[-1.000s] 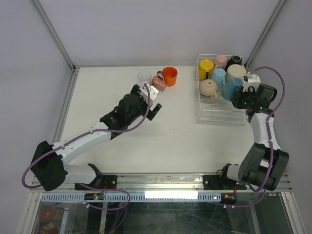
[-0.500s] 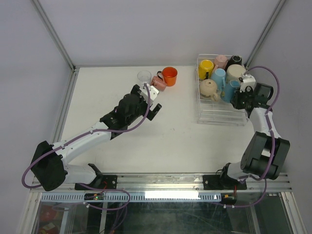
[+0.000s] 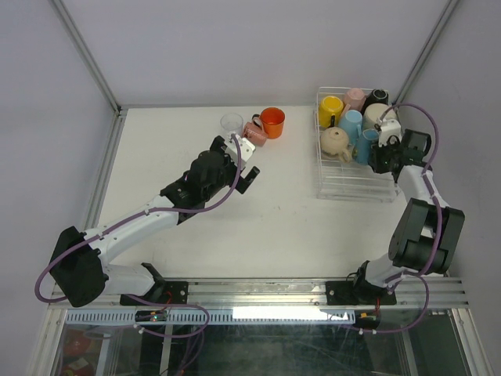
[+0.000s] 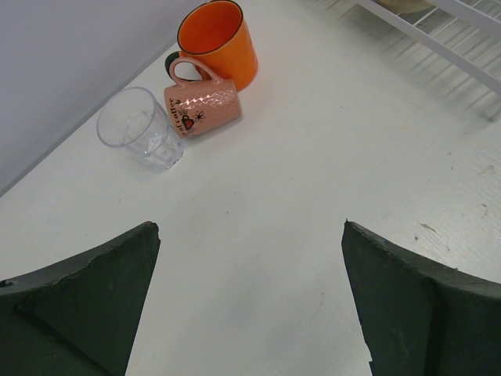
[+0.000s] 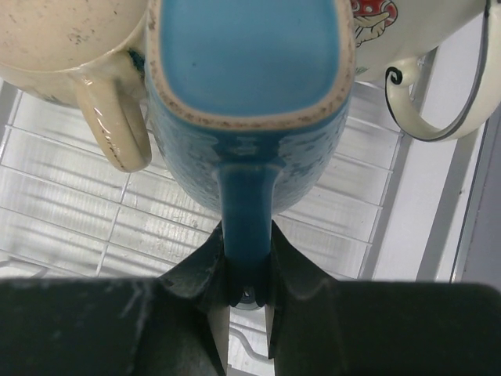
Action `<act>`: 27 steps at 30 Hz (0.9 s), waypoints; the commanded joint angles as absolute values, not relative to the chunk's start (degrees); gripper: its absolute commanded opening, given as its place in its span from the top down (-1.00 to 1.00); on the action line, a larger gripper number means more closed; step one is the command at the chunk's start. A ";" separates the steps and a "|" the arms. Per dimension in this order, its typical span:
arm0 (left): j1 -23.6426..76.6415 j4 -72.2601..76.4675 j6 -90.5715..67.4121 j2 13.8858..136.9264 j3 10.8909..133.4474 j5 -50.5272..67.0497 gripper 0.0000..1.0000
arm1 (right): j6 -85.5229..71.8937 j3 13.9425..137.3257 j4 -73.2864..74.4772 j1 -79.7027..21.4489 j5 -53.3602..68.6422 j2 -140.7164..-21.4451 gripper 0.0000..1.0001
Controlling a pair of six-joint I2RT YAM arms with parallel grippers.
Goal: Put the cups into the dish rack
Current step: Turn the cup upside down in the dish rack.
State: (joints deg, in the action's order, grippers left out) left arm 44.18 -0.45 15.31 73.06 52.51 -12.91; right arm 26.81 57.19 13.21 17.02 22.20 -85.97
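My right gripper (image 3: 379, 156) (image 5: 249, 262) is shut on the handle of a blue mug (image 5: 246, 94) and holds it over the clear dish rack (image 3: 344, 186), next to a beige mug (image 5: 70, 35) and a white mug (image 5: 407, 31). The rack also holds a yellow mug (image 3: 330, 106), a pink mug (image 3: 355, 97), a black mug (image 3: 379, 96) and a light blue mug (image 3: 351, 122). My left gripper (image 3: 246, 168) (image 4: 250, 235) is open and empty over the table. Ahead of it stand an orange mug (image 4: 217, 41), a pink mug on its side (image 4: 200, 102) and a clear glass tumbler (image 4: 142, 128).
The rack's near half (image 3: 352, 188) holds no cups. Its white frame shows in the left wrist view (image 4: 438, 39) at the upper right. A grey wall (image 4: 70, 55) runs close behind the three loose cups.
My right gripper has carried the blue mug a little down and left, further into the rack among the other mugs. My left arm has not moved.
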 commanded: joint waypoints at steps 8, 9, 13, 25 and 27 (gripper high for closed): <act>44.03 2.23 14.55 70.83 53.46 -11.43 -0.98 | 32.43 61.83 8.99 16.08 21.84 -88.30 0.93; 44.03 2.28 14.65 70.84 53.52 -11.40 -0.98 | 32.60 61.86 8.98 16.13 21.76 -88.56 0.92; 44.04 2.37 14.68 70.91 53.42 -11.30 -0.98 | 33.28 61.96 8.85 16.00 21.09 -89.56 0.83; 44.08 2.46 14.74 71.10 53.35 -11.24 -0.98 | 33.75 63.53 11.53 15.74 20.98 -92.09 0.47; 44.03 2.44 14.75 71.17 53.43 -11.11 -0.98 | 33.66 64.16 12.55 15.73 20.52 -92.73 0.43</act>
